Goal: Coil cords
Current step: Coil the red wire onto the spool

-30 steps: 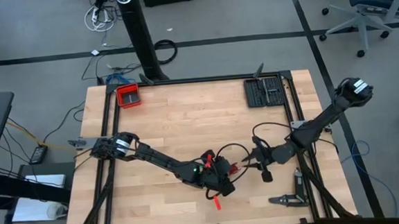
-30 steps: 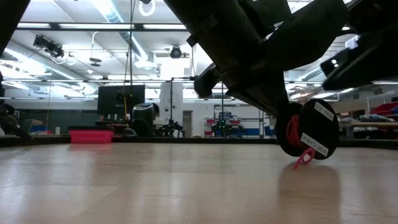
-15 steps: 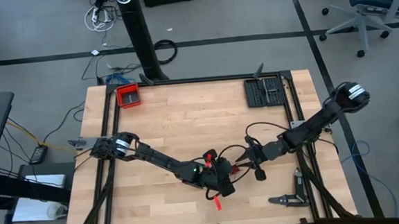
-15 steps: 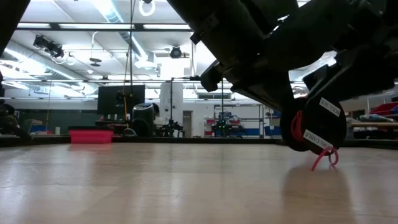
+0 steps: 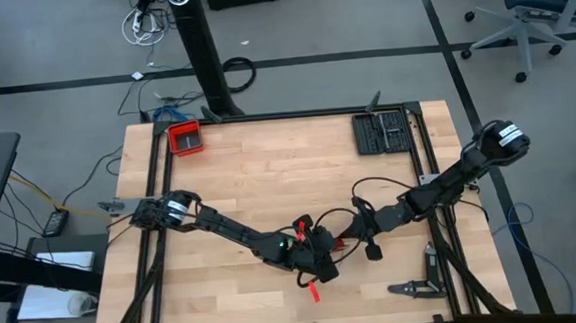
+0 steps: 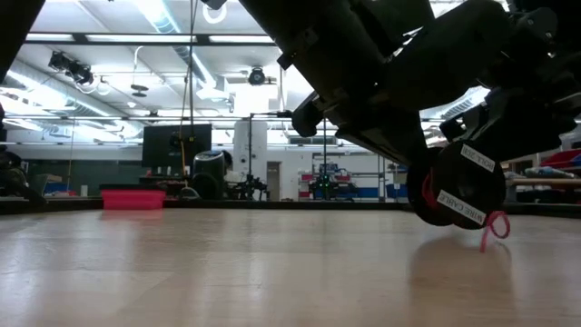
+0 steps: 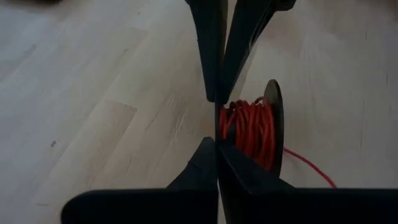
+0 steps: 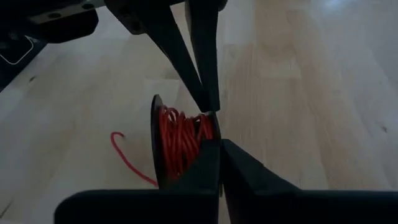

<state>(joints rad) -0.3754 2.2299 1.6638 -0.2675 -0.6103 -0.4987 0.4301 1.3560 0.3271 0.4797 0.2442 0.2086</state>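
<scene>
The red cord (image 7: 249,130) is wound on a small black spool (image 6: 458,186) near the table's front middle. Its loose end (image 6: 495,227) hangs below the spool. My left gripper (image 7: 217,144) comes from the table's left and is shut on one flange. My right gripper (image 8: 219,144) comes from the table's right and is shut on the same flange, tip to tip with the left. In the high view the two meet at the spool (image 5: 331,245). My left gripper pinches the rim of one thin flange (image 7: 217,121) between its two fingers, slanting down from the table's left. The spool stands on edge, and the low view shows it a little above the table. My right gripper (image 8: 202,68) pinches that flange's rim (image 8: 214,124) between its two fingers, slanting down from the table's right, opposite the left fingers. The wound cord (image 8: 183,140) lies beside its fingertips; the loose end (image 8: 124,155) trails off slack.
A red tray (image 5: 184,138) stands at the far left corner and a black tool case (image 5: 381,133) at the far right. A small red piece (image 5: 314,292) is a tag on my left gripper, and a metal clamp (image 5: 416,287) lies at the front right. Bare wood lies across the middle.
My right gripper has gone toward the table's left and down to the spool and has shut on its flange. The spool has turned a little in my left gripper's hold, and the cord's loose end has swung across below it.
</scene>
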